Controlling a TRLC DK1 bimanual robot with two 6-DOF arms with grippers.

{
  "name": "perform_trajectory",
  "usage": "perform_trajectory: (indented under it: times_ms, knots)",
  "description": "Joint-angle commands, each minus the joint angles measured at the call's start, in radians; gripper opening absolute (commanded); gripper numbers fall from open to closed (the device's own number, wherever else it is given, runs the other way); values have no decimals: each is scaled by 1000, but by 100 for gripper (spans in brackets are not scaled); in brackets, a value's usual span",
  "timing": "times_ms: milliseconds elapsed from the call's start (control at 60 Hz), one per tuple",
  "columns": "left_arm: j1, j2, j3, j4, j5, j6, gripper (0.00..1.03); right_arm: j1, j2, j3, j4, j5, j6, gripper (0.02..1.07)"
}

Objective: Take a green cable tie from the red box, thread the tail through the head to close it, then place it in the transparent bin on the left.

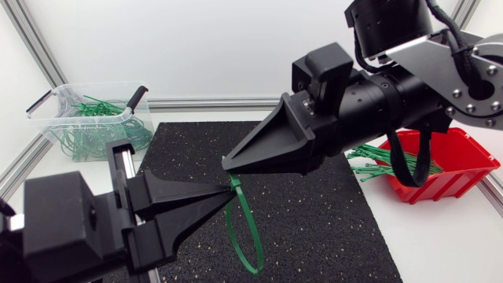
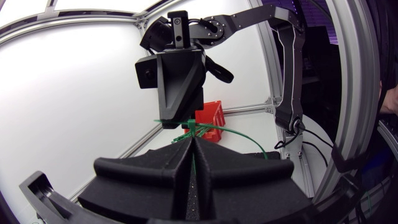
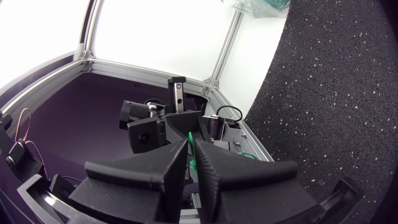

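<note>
- My left hand clenched on tie, loop hanging down over mat.
- Right hand pinches same tie just above, tips almost touching.
- Bin far left; left arm nearer.

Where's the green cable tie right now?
Head view, centre: the green cable tie hangs looped over the black mat, pinched where the jaws of the left gripper and right gripper meet.
</note>
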Motion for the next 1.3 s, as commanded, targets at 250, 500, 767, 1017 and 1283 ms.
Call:
perform_trajectory:
  times_ms: [250, 500, 767, 1017, 1283]
  knots:
    - [-167, 38, 42, 9, -124, 16, 4, 1, -15, 8, -19, 37, -23, 8]
    - [-187, 64, 47, 23, -156, 13, 4, 1, 29, 0, -27, 40, -34, 8]
    - [-69, 36, 65, -40, -178, -33, 4, -10, -8, -43, -42, 131, -125, 50]
    - [270, 104, 130, -141, -170, -116, 4, 55, 14, -153, 105, 548, -310, 103]
    - [615, 247, 272, -146, -198, -176, 4, 44, 28, -181, 183, 844, -441, 103]
